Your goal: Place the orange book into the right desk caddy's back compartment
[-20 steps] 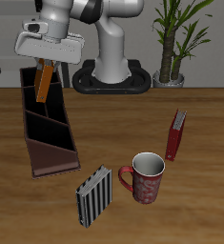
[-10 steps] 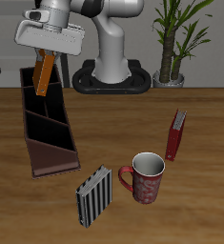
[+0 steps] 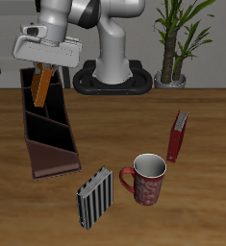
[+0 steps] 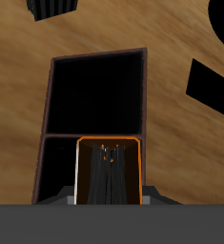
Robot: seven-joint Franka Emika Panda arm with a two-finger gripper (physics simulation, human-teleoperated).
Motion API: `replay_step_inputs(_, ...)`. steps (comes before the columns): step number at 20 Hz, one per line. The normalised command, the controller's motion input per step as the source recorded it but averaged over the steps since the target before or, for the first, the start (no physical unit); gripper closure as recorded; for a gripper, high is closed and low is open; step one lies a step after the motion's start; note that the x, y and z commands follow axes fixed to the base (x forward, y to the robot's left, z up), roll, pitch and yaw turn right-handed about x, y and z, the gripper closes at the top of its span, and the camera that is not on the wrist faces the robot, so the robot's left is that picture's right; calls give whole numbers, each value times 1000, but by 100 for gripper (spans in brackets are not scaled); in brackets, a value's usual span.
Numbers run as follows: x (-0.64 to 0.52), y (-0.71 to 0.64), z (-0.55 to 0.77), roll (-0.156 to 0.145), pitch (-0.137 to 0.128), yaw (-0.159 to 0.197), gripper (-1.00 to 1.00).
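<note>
My gripper (image 3: 45, 66) is shut on the orange book (image 3: 42, 85) and holds it nearly upright, slightly tilted. The book's lower end hangs over the left middle compartment of the right desk caddy (image 3: 49, 159), a long dark maroon box. In the wrist view the orange book (image 4: 109, 173) stands inside the outline of a middle compartment (image 4: 58, 172), with the caddy's front section (image 4: 94, 91) beyond the divider. I cannot tell whether the book touches the bottom.
A grey-and-black striped book stands near the front edge. A red mug (image 3: 147, 178) and a dark red book (image 3: 178, 135) stand beside it. The robot base (image 3: 113, 77) and a potted plant (image 3: 175, 43) are at the back.
The gripper has come down a little with the orange book, which now hangs more upright and lower over the caddy's middle.
</note>
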Motion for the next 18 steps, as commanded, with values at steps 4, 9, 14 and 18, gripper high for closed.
replay_step_inputs(4,112,28,-302,6,57,-18,100)
replay_step_inputs(9,109,-32,-221,-38,42,-14,100)
replay_step_inputs(14,49,-151,-217,-72,59,-36,-100)
replay_step_inputs(18,36,-7,12,-4,9,-1,-100)
